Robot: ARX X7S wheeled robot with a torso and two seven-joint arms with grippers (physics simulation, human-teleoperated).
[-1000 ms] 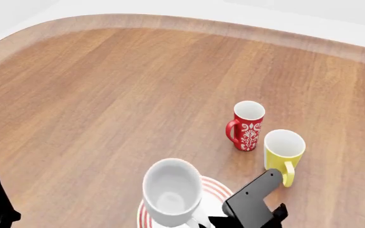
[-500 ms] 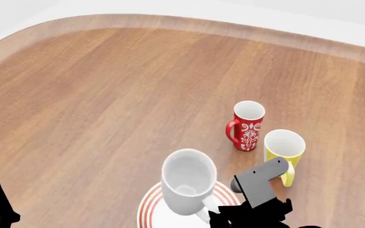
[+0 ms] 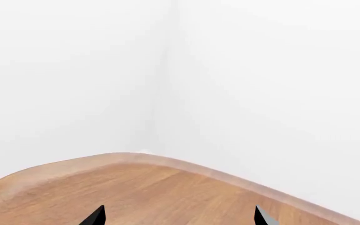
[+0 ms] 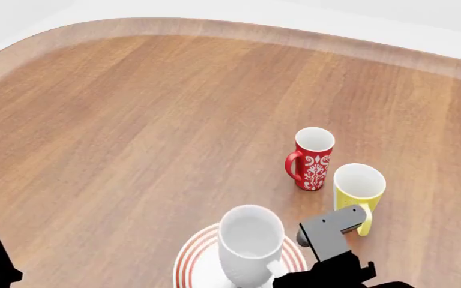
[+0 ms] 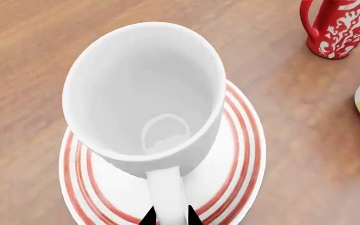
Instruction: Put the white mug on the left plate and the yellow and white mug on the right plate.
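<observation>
The wooden table (image 4: 134, 120) carries a round white plate with red rings (image 5: 243, 154). Over it the large plain white ceramic mug (image 5: 144, 93) is held by its handle, pinched in the right gripper (image 5: 167, 219). It should be centred, levelled, and lowered gently before release.

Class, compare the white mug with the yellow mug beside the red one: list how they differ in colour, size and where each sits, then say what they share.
Colour: the white mug is white all over; the yellow mug is white above and yellow below outside, and white inside.
Size: the white mug looks clearly bigger than the yellow mug.
Place: the white mug is over the red-ringed plate, its handle between the right gripper fingertips; the yellow mug stands on the bare table, ungripped.
Both are upright, empty, with one loop handle.
</observation>
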